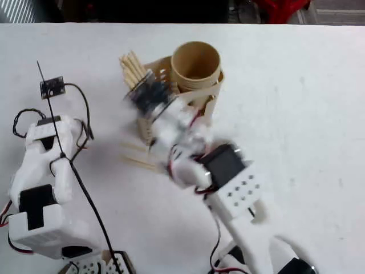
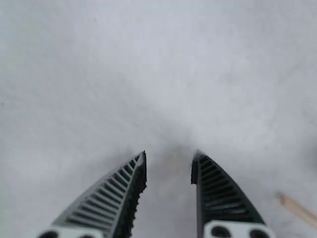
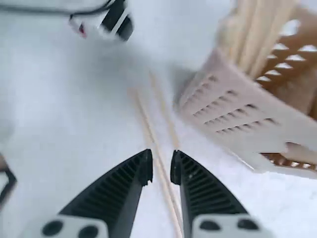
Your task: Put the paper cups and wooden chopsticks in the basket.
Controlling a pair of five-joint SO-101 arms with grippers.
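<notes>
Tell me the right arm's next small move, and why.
Probably lower the right gripper and close on the chopsticks: two lie on the table beside the basket, in line with its slightly open jaws.

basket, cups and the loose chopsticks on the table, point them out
basket (image 3: 237,111): right wrist view, on its slatted side wall.
cups (image 1: 195,61): high view, inside the top cup of the stack.
chopsticks (image 3: 145,129): right wrist view, midway along the longer loose stick on the table.
</notes>
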